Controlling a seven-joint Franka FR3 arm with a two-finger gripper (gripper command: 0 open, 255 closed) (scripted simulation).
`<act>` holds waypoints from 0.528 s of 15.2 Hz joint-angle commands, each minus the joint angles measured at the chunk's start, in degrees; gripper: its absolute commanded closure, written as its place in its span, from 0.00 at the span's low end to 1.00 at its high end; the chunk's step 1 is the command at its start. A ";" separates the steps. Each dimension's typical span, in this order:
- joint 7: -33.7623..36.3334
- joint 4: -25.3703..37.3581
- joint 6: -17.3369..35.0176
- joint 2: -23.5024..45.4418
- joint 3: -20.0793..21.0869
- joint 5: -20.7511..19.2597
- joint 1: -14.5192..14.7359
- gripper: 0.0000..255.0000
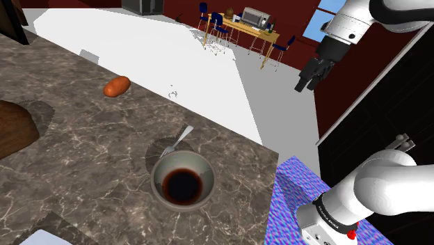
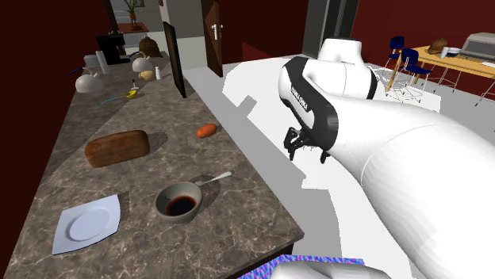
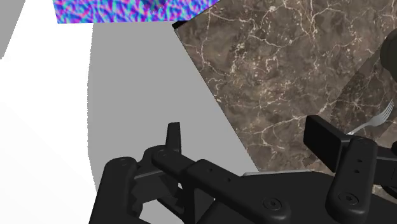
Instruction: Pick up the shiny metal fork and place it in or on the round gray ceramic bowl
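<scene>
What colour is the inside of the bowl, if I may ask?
Dark reddish-brown, nearly black at the centre; the bowl shows best in the shoulder view.

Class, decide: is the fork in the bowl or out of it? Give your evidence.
Out. The fork lies flat on the counter just beside the bowl, outside its rim.

The fork (image 2: 214,179) lies on the stone counter (image 2: 238,214) just beside the bowl (image 2: 162,204); the hand (image 2: 308,156) hangs well apart.
</scene>
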 commanded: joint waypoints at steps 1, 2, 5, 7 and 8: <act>0.00 0.00 0.00 0.00 0.00 0.00 0.00 0.00; 2.71 -1.26 1.01 -0.60 1.62 0.86 0.01 0.00; 10.81 -4.34 4.22 -1.54 6.70 3.57 0.07 0.00; 16.24 -5.79 6.51 -1.43 10.22 5.39 0.15 0.00; 18.96 -6.33 7.70 -1.14 12.02 6.27 0.17 0.00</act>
